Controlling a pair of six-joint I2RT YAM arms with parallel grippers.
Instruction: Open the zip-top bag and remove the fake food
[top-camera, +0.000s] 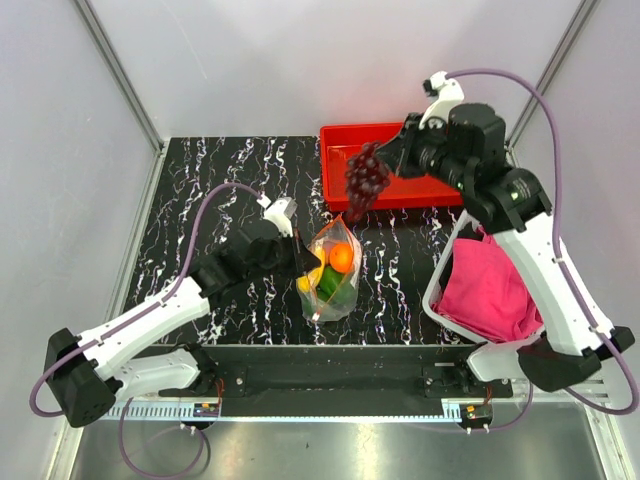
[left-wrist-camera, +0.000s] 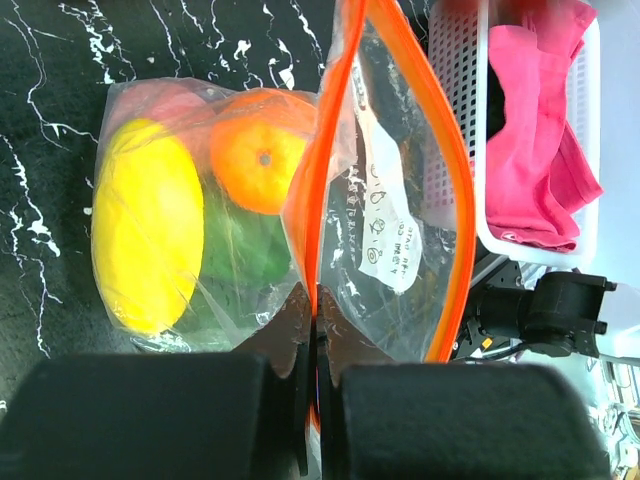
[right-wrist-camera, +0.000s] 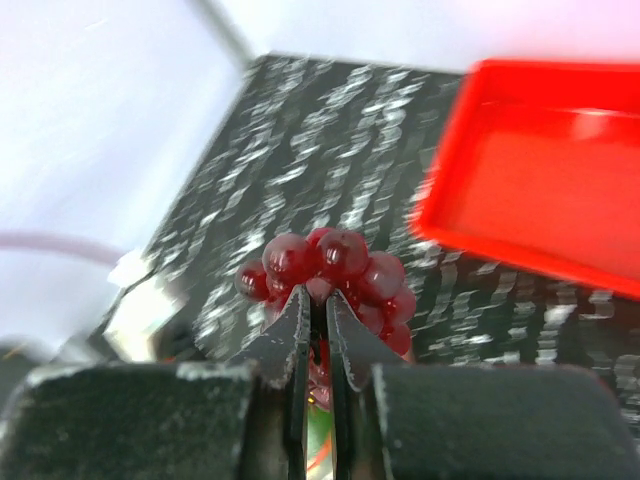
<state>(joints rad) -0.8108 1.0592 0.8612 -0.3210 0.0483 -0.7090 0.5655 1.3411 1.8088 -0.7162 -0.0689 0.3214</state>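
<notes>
Fingers (right-wrist-camera: 345, 335) of the right gripper (top-camera: 380, 166) are clenched on the dark purple grape bunch (top-camera: 367, 180). It hangs in the air over the tabletop (top-camera: 220, 180), just off the near left corner of the red tray (top-camera: 335, 160), which sits at the far right corner. From the right wrist the bunch (right-wrist-camera: 330, 265) bulges out on both sides of the narrow gap between the two fingers, with the tray (right-wrist-camera: 560, 180) blurred off to one side.

The left gripper (top-camera: 300, 255) is pinched on one lip of the zip-top bag (top-camera: 332, 270), at its orange-red zip strip (left-wrist-camera: 310, 200). In the left wrist view the strip runs straight down between the fingers (left-wrist-camera: 150, 420). The bag lies near the middle of the near edge, its mouth gaping in a long loop. Inside the bag (left-wrist-camera: 390, 250) sit four pieces, pressed together – the orange ball (left-wrist-camera: 262, 165), the yellow oblong fruit (left-wrist-camera: 148, 240), the green pepper (left-wrist-camera: 245, 245) and a reddish round fruit.

A white basket (top-camera: 435, 290) holding pink cloths (top-camera: 490, 285) stands at the right edge, near the bag but not touching it.
</notes>
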